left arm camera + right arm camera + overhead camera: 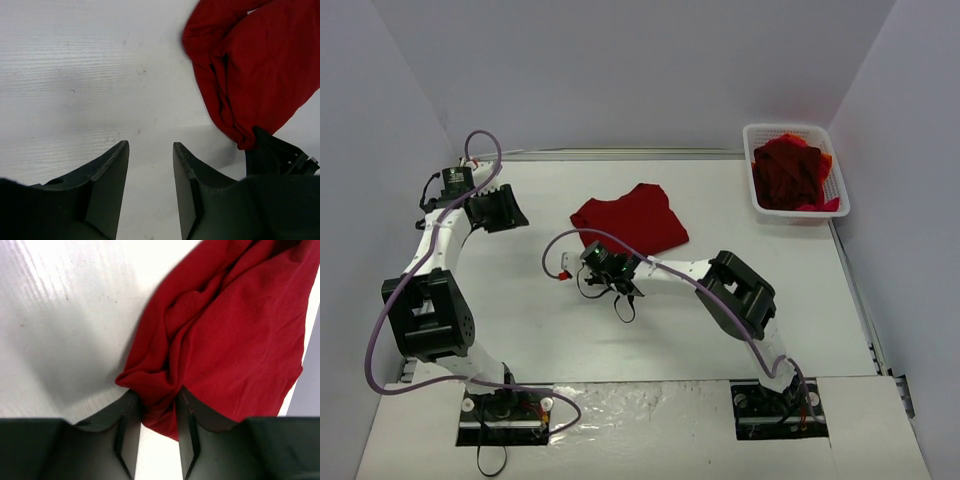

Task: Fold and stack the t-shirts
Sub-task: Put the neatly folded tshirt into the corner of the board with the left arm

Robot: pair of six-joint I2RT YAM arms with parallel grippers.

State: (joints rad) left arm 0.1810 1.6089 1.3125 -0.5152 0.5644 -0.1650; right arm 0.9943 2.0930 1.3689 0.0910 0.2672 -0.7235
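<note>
T-shirt (pixel 632 220), dark red, loosely bunched

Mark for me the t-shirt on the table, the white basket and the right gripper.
t-shirt on the table (pixel 632 218), top view, middle of the cloth.
white basket (pixel 785 128), top view, far rim.
right gripper (pixel 157 396), right wrist view, between its fingertips.

You have bright, even overhead light: the table (pixel 520 330) reads almost white, shadows under the arms (pixel 425 315) are soft, and a wet-looking sheen sits at 6 o'clock. On the right wrist view the table blows out toward 12 o'clock, and the shirt (pixel 235 340) casts a grey shadow at 8 o'clock.
</note>
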